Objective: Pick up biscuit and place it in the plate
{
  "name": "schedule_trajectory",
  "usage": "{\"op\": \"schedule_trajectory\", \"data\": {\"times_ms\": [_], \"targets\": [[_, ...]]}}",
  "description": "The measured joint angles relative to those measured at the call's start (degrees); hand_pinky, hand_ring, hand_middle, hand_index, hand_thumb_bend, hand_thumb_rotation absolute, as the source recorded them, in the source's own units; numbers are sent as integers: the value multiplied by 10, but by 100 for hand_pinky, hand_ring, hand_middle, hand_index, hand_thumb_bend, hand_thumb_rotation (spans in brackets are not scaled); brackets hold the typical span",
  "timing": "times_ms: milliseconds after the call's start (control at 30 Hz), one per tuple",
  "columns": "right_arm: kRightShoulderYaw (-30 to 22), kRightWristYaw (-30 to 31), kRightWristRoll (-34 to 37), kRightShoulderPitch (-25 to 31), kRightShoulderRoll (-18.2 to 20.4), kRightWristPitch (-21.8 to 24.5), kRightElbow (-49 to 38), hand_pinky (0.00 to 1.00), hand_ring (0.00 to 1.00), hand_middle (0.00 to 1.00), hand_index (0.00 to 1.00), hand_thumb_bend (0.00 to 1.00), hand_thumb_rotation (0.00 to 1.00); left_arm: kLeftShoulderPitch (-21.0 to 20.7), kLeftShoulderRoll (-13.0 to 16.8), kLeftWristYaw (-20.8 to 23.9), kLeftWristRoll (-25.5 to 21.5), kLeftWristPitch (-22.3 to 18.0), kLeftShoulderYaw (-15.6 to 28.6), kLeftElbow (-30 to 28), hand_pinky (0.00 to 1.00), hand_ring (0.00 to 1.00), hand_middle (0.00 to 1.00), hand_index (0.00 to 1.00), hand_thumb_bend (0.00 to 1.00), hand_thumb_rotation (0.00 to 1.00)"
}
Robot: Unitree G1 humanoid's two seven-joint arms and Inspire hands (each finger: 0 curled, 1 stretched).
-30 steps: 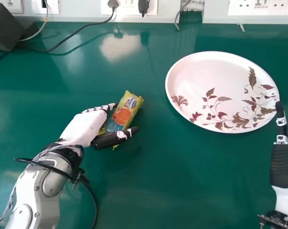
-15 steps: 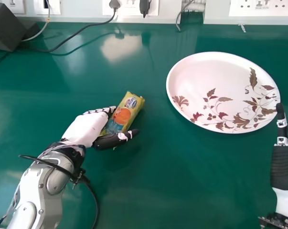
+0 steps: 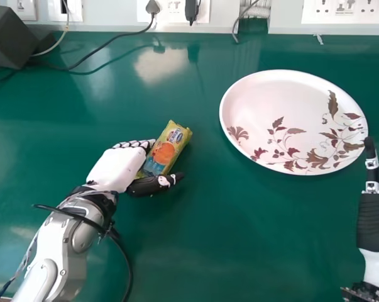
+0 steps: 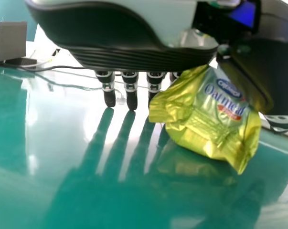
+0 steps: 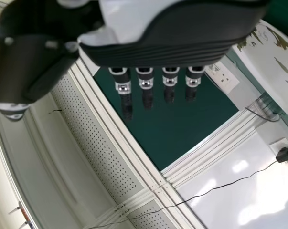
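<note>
Biscuit (image 3: 166,150) lies between the straight fingers and parted thumb of the left hand (image 3: 117,168), seemingly mid-grasp, so next comes a firm pinch, then lifting towards the plate (image 3: 274,107) near the right hand's (image 3: 374,220) straight fingers.

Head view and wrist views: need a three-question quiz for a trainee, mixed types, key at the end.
1. True or false: in the head view, the biscuit packet lies between the thumb and fingers of the left hand.
2. In the head view, where is the plate relative to the packet?
A) Under it
B) To its left
C) To its right
3. Fill in the blank: the printed pattern on the plate shows flowers and ____.

Key: 1 true; 2 C; 3 leaves
</note>
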Motion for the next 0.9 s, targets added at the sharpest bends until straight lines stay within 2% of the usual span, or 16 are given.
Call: {"op": "schedule_trajectory", "data": {"times_ms": [300,367,633,900], "targets": [[0,-7,0,1,3,0,-8,99,100,99,83,99,25,-37,12,1,9,-2,-15,44,100,100,100,100,100,60],[0,-7,0,0,3,0,-8,95,100,97,82,100,25,-47,19,1,10,-5,-18,53,100,100,100,100,100,60],[-1,-6,-2,-1,3,-1,-4,87,97,95,83,99,23,-84,39,5,10,-13,-25,92,100,100,100,100,100,59],[-1,-6,-5,-2,3,-7,2,78,88,91,75,97,23,-119,61,3,10,-21,-39,125,100,100,100,100,100,61]]}}
